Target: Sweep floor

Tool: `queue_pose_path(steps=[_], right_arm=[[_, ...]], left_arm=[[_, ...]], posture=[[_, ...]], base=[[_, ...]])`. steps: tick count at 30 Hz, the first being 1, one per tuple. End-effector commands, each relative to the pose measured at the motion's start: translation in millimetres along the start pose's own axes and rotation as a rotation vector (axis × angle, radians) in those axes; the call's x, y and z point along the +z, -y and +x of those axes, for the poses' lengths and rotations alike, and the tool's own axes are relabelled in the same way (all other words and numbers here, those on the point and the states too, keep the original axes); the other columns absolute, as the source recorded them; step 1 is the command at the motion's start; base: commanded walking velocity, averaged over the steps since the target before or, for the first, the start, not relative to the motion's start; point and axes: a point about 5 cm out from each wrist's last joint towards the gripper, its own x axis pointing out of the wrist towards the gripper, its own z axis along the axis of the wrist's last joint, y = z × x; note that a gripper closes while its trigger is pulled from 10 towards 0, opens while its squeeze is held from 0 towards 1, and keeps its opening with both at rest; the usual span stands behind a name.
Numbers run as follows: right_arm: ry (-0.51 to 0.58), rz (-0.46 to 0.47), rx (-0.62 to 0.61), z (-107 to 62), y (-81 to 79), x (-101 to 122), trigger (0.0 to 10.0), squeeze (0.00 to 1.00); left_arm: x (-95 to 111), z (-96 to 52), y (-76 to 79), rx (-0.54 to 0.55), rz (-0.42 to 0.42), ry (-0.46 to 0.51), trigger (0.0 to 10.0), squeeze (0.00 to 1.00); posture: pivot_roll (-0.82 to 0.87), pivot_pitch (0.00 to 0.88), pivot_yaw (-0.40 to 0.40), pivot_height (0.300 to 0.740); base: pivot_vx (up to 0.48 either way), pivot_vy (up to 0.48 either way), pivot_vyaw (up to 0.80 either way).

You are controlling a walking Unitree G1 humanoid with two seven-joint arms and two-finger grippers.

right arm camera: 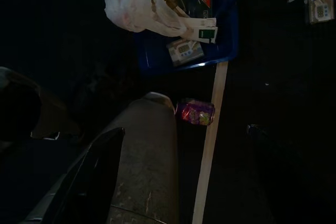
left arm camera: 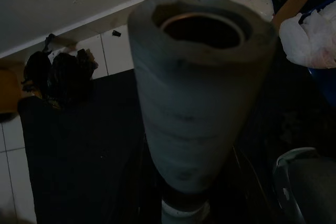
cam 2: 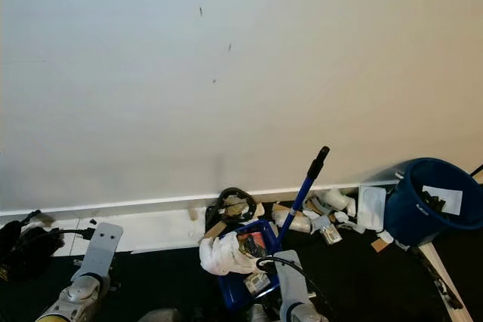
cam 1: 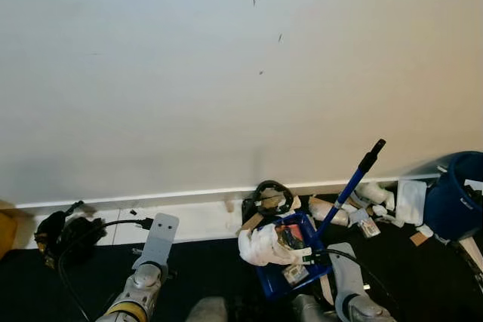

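Sweeping progress: partly done, I judge; the blue dustpan already holds a white bag and packets.
Remaining: litter by the baseboard, one purple can.
Counts: one dustpan, one blue bucket.
Left gripper: finger state cannot be told.
Right gripper: likewise unclear.

eye views: bright, sharp | wrist views: dim, foreground blurred

Blue dustpan, blue bucket; white bag — black floor
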Motion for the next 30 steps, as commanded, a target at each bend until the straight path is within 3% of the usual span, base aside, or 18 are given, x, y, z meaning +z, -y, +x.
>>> queue_pose_path(steps=[1,7,13,19,25,30], right_arm=[[0.014,0.016,-0.012,0.6,5.2,6,10.0,0.00],[0.020,-0.059,0.010,2.2,7.0,16,10.0,0.00],[0.072,-0.046,0.009,4.4,8.4,34,10.0,0.00],[0.043,-0.048,0.041,3.3,-1.5,20,10.0,0.00],[-0.008,-0.061,0.044,0.3,1.4,3,10.0,0.00],[-0.013,-0.049,0.033,-0.1,4.6,2,10.0,0.00]], left_arm=[[-10,-1.6,-5.2,0.030,-0.002,-0.037,10.0,0.00],[-14,-2.9,-6.4,0.069,-0.071,-0.052,10.0,0.00],[-17,-4.1,-1.5,0.052,-0.079,-0.054,10.0,0.00],[-15,-3.5,-3.2,0.039,-0.051,-0.046,10.0,0.00],[-13,-2.7,-4.8,0.038,-0.050,-0.043,10.0,0.00],[-13,-2.7,-3.3,0.037,-0.050,-0.044,10.0,0.00]], posture=[[0.15,0.000,-0.030,0.740],[0.16,0.000,-0.062,0.740],[0.16,0.000,-0.077,0.740],[0.16,0.000,-0.068,0.740],[0.14,0.000,-0.056,0.740],[0.14,0.000,-0.052,0.740]], base=[[0.000,0.000,0.00],[0.000,0.000,0.00],[0.000,0.000,0.00],[0.000,0.000,0.00],[0.000,0.000,0.00],[0.000,0.000,0.00]])
